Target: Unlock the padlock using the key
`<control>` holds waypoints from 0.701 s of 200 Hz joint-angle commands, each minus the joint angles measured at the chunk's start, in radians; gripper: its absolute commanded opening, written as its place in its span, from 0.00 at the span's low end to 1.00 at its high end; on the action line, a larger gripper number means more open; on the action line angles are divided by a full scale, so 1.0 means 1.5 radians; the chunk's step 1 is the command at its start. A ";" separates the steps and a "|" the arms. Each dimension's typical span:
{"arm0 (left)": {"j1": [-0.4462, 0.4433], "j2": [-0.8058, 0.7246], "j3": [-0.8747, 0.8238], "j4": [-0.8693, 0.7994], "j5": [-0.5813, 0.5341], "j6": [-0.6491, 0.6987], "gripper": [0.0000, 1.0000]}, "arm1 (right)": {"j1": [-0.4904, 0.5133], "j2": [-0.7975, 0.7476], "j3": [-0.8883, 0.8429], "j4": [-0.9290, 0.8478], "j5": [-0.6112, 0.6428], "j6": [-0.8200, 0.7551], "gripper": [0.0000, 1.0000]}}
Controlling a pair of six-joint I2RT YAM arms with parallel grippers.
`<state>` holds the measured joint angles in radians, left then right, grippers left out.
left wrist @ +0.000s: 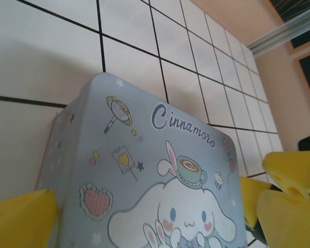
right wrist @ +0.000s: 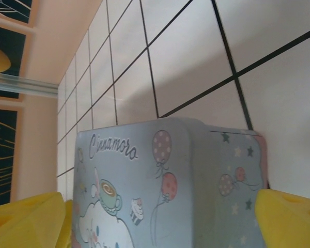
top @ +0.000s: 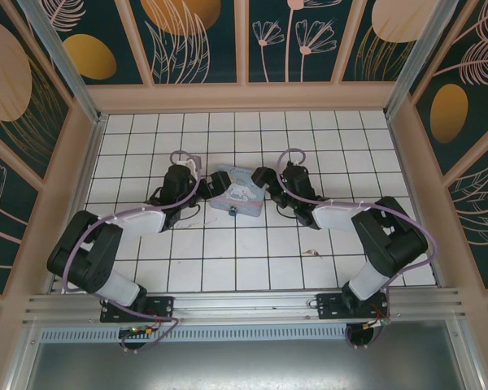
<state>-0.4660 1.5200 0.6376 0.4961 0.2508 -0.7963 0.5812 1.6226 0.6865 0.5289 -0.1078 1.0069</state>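
Note:
The padlock (top: 233,211) is a tiny dark blue spot at the near side of a pale blue cartoon-printed tin (top: 238,193) on the tiled floor. The key (top: 311,253) is a thin pale sliver lying on a tile to the right, nearer the arm bases, apart from both grippers. My left gripper (top: 214,188) (left wrist: 155,217) is open, its yellow fingers (left wrist: 20,217) on either side of the tin's (left wrist: 144,170) left end. Mirroring it, my right gripper (top: 260,188) (right wrist: 159,222) is open with its fingers (right wrist: 292,219) flanking the tin's (right wrist: 170,186) right end.
A white tiled floor (top: 228,260) is walled in by dark teal panels in peach-coloured frames (top: 244,96) at the back and both sides. A metal rail (top: 244,305) with the arm bases runs along the near edge. Bare tiles lie behind and in front of the tin.

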 commanded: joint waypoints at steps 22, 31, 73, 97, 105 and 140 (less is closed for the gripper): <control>-0.010 -0.046 -0.041 0.069 -0.001 -0.062 0.99 | 0.002 0.026 0.049 0.050 -0.026 0.031 0.95; -0.011 -0.049 -0.044 0.070 0.000 -0.064 0.99 | 0.001 0.033 0.059 0.049 -0.031 0.031 0.94; -0.016 -0.050 -0.050 0.080 0.007 -0.070 0.99 | 0.003 0.063 0.096 0.040 -0.035 0.036 0.94; -0.019 -0.049 -0.056 0.086 0.006 -0.074 0.99 | 0.004 0.071 0.104 0.031 -0.031 0.036 0.94; -0.019 -0.049 -0.056 0.086 0.005 -0.073 0.99 | 0.003 0.072 0.105 0.027 -0.030 0.033 0.94; -0.018 -0.063 -0.041 0.027 -0.057 -0.065 0.99 | -0.010 0.000 0.066 -0.040 0.032 0.005 0.94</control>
<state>-0.4824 1.4590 0.5655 0.5800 0.2264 -0.8886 0.5789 1.7138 0.8093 0.5316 -0.1192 1.0344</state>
